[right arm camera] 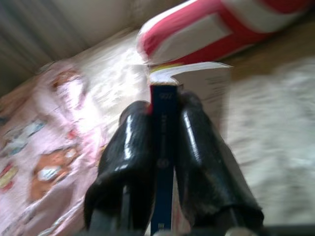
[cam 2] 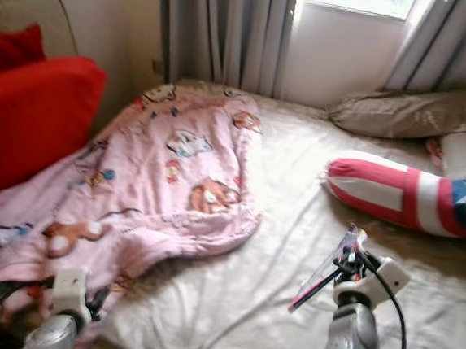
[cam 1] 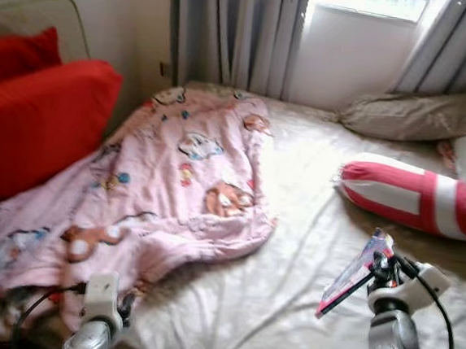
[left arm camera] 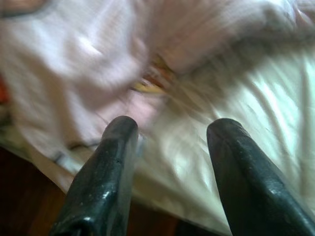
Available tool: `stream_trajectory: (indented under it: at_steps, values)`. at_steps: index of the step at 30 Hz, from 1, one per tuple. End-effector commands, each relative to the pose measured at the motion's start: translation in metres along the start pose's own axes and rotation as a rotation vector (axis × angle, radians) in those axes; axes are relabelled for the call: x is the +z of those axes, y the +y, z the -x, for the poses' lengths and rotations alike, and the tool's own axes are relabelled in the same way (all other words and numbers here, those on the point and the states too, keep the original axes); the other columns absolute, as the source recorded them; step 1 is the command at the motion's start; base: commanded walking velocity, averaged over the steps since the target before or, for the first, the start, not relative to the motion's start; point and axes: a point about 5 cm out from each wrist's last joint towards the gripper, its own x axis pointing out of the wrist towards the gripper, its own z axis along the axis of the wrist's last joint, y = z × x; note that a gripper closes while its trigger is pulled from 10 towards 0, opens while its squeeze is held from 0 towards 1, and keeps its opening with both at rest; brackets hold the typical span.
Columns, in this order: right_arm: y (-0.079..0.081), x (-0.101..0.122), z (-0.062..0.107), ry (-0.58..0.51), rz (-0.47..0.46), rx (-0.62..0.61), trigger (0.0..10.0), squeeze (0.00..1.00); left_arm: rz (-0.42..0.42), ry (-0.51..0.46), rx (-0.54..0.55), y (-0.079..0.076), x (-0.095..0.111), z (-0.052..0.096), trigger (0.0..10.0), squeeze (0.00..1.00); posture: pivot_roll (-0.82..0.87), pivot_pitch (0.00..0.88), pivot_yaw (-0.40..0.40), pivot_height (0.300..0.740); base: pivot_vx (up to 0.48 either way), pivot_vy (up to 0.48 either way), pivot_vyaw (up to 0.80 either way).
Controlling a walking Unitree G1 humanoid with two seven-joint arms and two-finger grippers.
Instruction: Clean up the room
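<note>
- Right wrist view: the right gripper has its two black fingers squeezed tight on a thin book, pinched at its blue spine. The book is up in the air over the bed, not lying down on anything.
- The left gripper is low at the near edge of the bed. Its fingers are apart and hold nothing. It hovers just by the edge of the pink blanket.
- The pink blanket is bumpy and spread out over the left part of the bed.
- Farther back are a red, white and blue pillow, a brown pillow by the window, and big red cushions on the left.
- I think the cleaning has only begun. The book needs a home, and the blanket and pillows look messy.
</note>
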Motion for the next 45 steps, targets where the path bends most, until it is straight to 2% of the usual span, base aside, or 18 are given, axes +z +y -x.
stream_trajectory:
  at_steps: [1, 14, 28, 37, 45]
  values:
    - [0.000, 0.012, -0.004, -0.047, 0.016, 0.006, 10.0, 0.00, 0.000, -0.028, -0.017, -0.007, 0.009, -0.003, 10.0, 0.00, -0.03, 0.000, -0.045, 0.740, 0.000, -0.458, -0.54]
    - [-0.004, 0.008, -0.001, -0.049, 0.007, -0.008, 10.0, 0.00, -0.004, -0.033, -0.026, -0.009, 0.011, -0.004, 10.0, 0.00, -0.04, 0.000, -0.044, 0.740, 0.000, -0.441, -0.04]
    - [-0.004, 0.009, -0.001, -0.052, 0.005, -0.010, 10.0, 0.00, 0.015, -0.018, -0.022, -0.008, 0.005, -0.002, 10.0, 0.00, -0.04, 0.010, -0.047, 0.740, 0.000, 0.000, 0.00]
    - [-0.010, 0.008, 0.002, -0.046, 0.005, -0.025, 10.0, 0.00, 0.025, -0.011, -0.026, -0.010, 0.003, -0.002, 10.0, 0.00, -0.04, 0.015, -0.051, 0.740, 0.000, 0.000, 0.00]
    - [-0.007, 0.009, 0.000, -0.048, 0.004, -0.014, 10.0, 0.00, 0.031, 0.012, -0.023, -0.009, -0.002, 0.000, 10.0, 0.00, -0.05, 0.024, -0.051, 0.740, 0.000, 0.000, 0.00]
